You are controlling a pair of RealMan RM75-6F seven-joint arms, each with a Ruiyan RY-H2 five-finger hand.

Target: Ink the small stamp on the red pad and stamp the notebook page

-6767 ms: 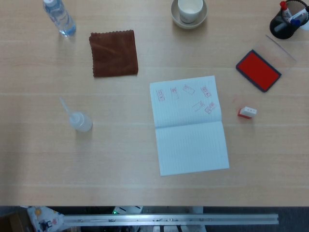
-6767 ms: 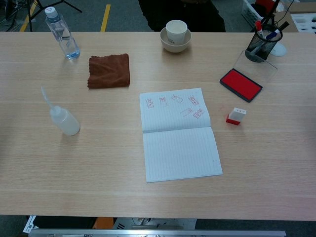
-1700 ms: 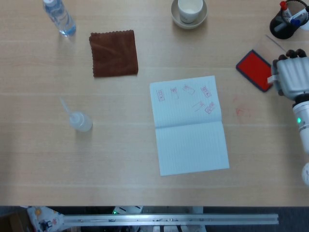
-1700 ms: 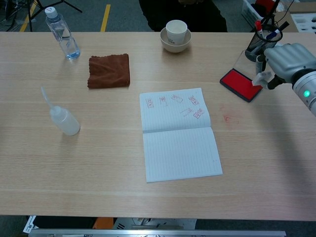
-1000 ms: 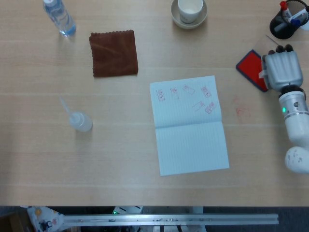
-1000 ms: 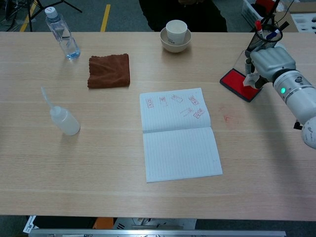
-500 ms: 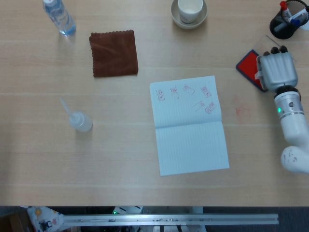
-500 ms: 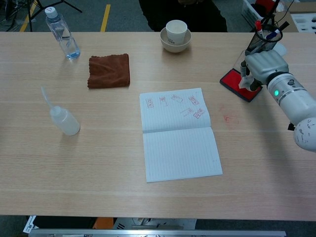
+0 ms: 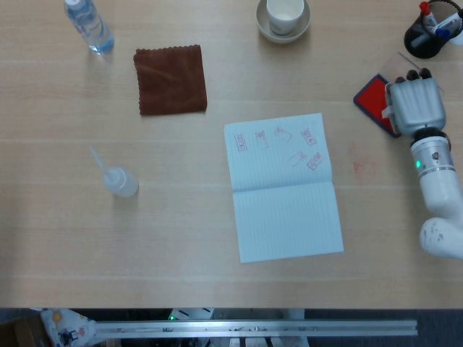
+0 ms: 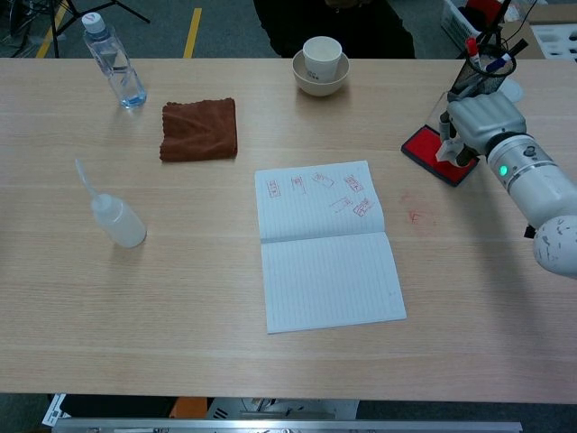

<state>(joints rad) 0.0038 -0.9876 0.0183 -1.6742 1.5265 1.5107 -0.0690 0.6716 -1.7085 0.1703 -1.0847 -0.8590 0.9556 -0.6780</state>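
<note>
The open notebook [image 9: 284, 184] [image 10: 326, 244] lies mid-table, with several red stamp marks on its upper page. At the right, the red ink pad [image 9: 371, 95] [image 10: 422, 144] is partly covered by my right hand [image 9: 414, 107] [image 10: 482, 119]. That hand grips the small white stamp [image 10: 448, 150] [image 9: 388, 113] and holds it down against the pad's red surface. The stamp's base is hidden by the fingers. My left hand shows in neither view.
A brown cloth [image 9: 171, 79], a water bottle [image 9: 88, 25] and a squeeze bottle [image 9: 119, 181] are on the left. A cup in a bowl [image 9: 283, 18] stands at the back, a pen holder [image 9: 429, 32] at the far right. Red ink smudges [image 9: 362, 166] mark the table.
The stamp has left its spot on the table and is in my right hand. The hand has moved left and down onto the pad, and has barely shifted in the last half second.
</note>
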